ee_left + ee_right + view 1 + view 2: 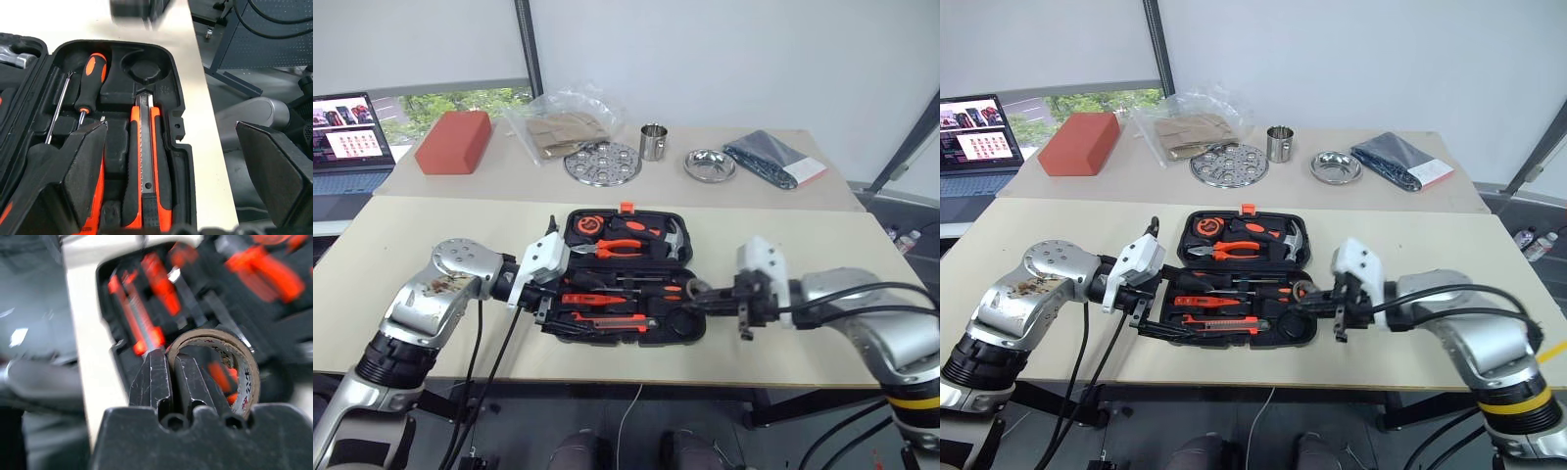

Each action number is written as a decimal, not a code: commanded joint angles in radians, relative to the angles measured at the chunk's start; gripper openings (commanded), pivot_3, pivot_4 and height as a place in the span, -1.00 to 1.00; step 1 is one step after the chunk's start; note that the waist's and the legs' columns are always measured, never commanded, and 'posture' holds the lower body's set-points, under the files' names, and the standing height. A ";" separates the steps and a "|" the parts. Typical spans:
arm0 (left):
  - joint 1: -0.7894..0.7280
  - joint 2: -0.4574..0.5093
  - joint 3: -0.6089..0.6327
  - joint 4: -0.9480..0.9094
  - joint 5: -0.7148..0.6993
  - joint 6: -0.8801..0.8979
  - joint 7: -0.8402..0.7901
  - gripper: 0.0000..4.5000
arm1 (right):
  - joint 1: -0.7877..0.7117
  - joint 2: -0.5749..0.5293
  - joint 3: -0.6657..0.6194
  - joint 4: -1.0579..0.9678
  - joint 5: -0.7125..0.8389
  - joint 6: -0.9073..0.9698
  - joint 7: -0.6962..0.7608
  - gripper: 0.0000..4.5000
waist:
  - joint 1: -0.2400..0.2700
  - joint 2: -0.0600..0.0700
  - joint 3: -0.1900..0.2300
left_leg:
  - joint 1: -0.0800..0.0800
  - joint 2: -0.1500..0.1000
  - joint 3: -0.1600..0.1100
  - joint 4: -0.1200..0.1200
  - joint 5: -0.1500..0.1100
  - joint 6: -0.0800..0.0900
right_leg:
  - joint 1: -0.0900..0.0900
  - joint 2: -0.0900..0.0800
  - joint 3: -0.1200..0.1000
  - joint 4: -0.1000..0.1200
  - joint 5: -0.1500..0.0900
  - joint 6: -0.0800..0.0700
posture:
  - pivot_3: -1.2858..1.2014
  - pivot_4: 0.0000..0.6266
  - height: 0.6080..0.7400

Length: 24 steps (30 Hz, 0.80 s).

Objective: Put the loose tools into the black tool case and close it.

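While the open tool case (625,277) holds tools, right fingers (155,377) pinch the tape ring (230,362), left fingers (85,171) spread.

L gripper (171,181) wide open, R gripper (171,372) clamped, arms bent inward

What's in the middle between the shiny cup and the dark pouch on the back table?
A small round steel dish sits between the steel cup and the dark pouch, as the left eye view shows.

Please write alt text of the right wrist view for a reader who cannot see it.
The right gripper is shut on the rim of a small brown tape ring, above the open black tool case holding orange-and-black tools.
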<state>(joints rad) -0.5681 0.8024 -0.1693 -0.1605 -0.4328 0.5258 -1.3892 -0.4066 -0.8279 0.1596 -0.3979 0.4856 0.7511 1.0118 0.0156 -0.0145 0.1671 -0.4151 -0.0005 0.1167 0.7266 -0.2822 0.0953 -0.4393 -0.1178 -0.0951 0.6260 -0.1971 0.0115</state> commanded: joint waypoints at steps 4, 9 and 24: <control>-0.025 0.004 0.019 -0.013 -0.010 -0.012 -0.001 1.00 | -0.014 0.015 0.069 0.002 -0.090 -0.048 -0.021 -0.99 | -0.004 0.000 0.000 | 0.000 0.000 0.000 0.000 0.000 0.000 | 0.000 0.001 0.000 0.000 0.000 0.000 | 0.03 -0.52 0.91; -0.033 -0.006 0.011 0.002 0.003 -0.021 0.009 1.00 | 0.002 -0.011 0.123 0.002 -0.130 -0.060 0.022 -0.99 | -0.003 0.000 0.000 | 0.000 0.001 0.000 0.000 0.000 0.000 | 0.000 0.002 0.000 0.000 0.000 0.000 | 0.03 -0.52 0.91; -0.040 0.004 0.017 0.007 0.004 -0.016 0.003 1.00 | 0.009 -0.054 0.060 -0.080 -0.081 0.009 0.046 0.78 | -0.003 0.000 0.000 | 0.000 0.000 0.000 0.000 0.000 0.000 | 0.000 0.002 -0.001 0.000 -0.001 0.001 | 0.03 -0.52 0.91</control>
<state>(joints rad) -0.5835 0.7952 -0.1710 -0.1478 -0.4293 0.5237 -1.3856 -0.3985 -0.8726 0.2784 -0.4300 0.3704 0.7418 1.0489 0.0130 -0.0145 0.1672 -0.4150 0.0000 0.1165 0.7266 -0.2821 0.0951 -0.4389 -0.1162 -0.0955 0.6259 -0.1976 0.0121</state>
